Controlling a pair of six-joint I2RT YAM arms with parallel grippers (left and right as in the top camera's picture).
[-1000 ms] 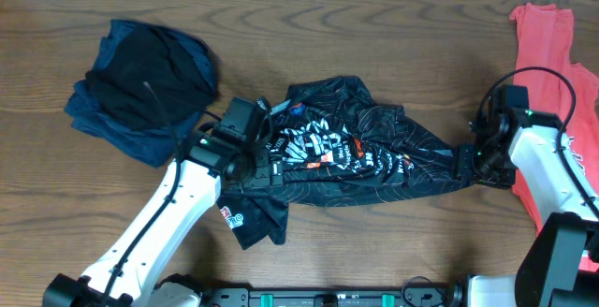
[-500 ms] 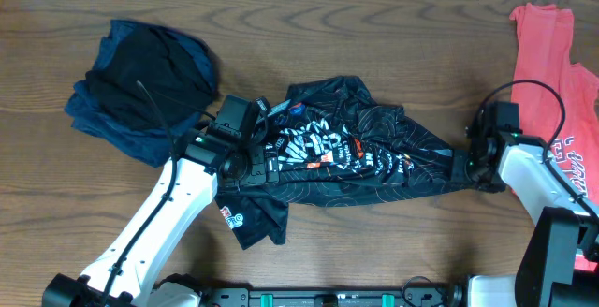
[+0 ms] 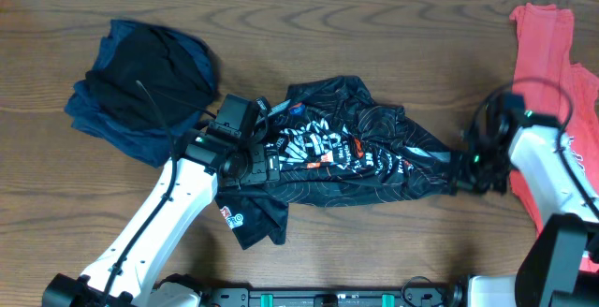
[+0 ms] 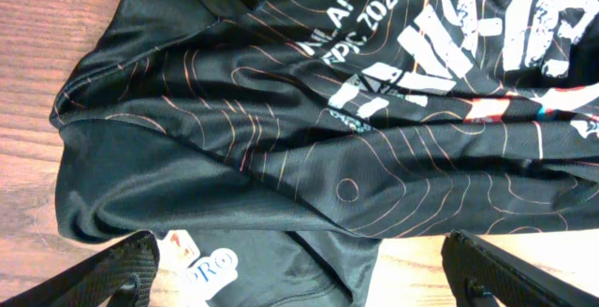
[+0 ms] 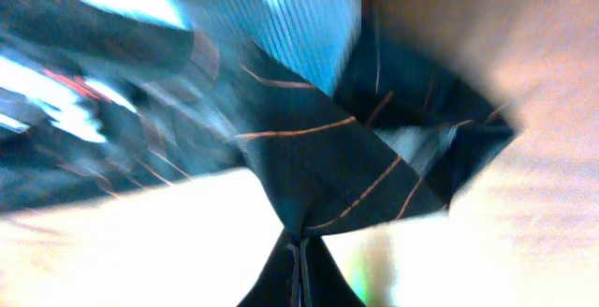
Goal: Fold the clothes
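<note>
The black jersey, with white lettering and thin orange contour lines, lies crumpled across the middle of the table. My left gripper hovers open over its left part. In the left wrist view the fingers stand wide apart on either side of a lower fold of the jersey. My right gripper is at the jersey's right tip. The right wrist view shows the right gripper shut on a pinched corner of the black fabric, which fans out above it.
A coral-red T-shirt lies at the table's right edge, partly under my right arm. A navy and black pile of garments sits at the back left. A white logo tag shows on the jersey's lower left flap.
The right gripper has closed on the jersey's right corner, and the right arm shifted slightly. The left arm and its open gripper have not moved.
</note>
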